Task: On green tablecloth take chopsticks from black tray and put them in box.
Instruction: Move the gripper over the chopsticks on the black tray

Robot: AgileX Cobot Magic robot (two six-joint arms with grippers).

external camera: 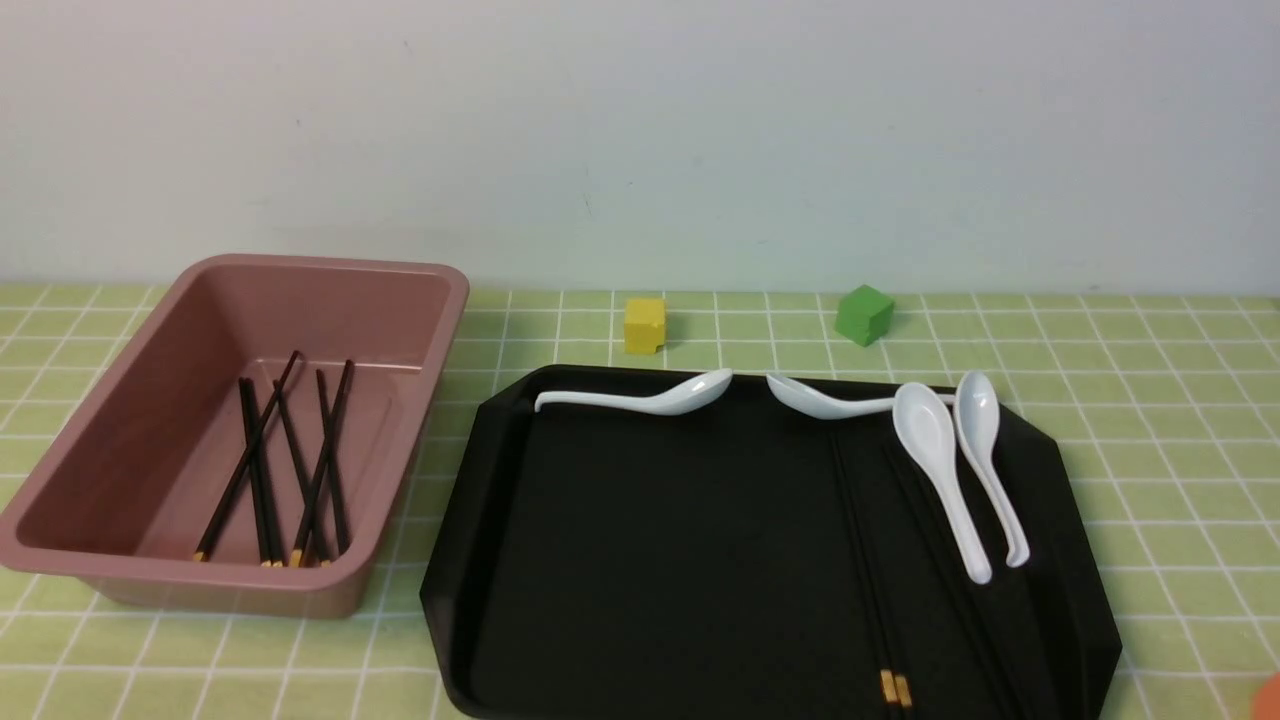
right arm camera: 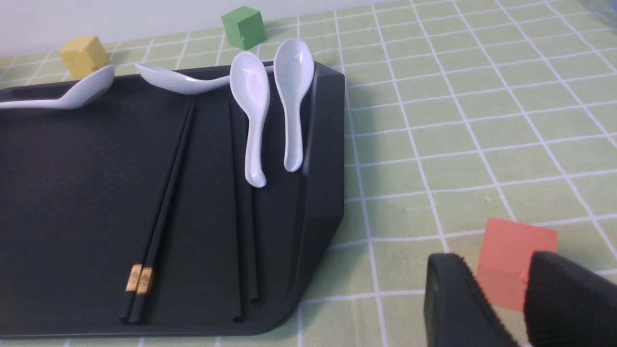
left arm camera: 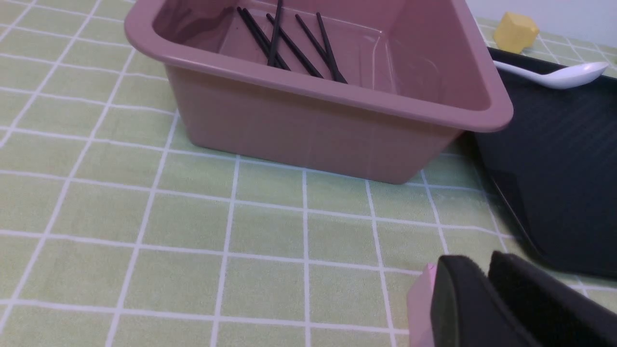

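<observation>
The pink box (external camera: 300, 268) stands on the green tablecloth (external camera: 1150, 420) at the left and holds several black chopsticks (external camera: 290, 470). To its right lies the black tray (external camera: 650, 560). A pair of chopsticks (external camera: 865, 560) with gold ends rests on the tray's right half, and more lie beside them (right arm camera: 241, 207). Neither gripper shows in the front view. My left gripper (left arm camera: 482, 262) hangs low over the cloth, short of the box (left arm camera: 299, 130), its fingers a narrow slit apart and empty. My right gripper (right arm camera: 496, 262) is open and empty over the cloth, right of the tray (right arm camera: 72, 193).
Several white spoons (external camera: 940, 470) lie along the tray's far and right sides. A yellow cube (external camera: 645, 325) and a green cube (external camera: 863, 313) sit behind the tray. An orange cube (right arm camera: 516, 250) lies on the cloth just beyond my right fingers. A pale pink block (left arm camera: 419, 299) shows beside my left finger.
</observation>
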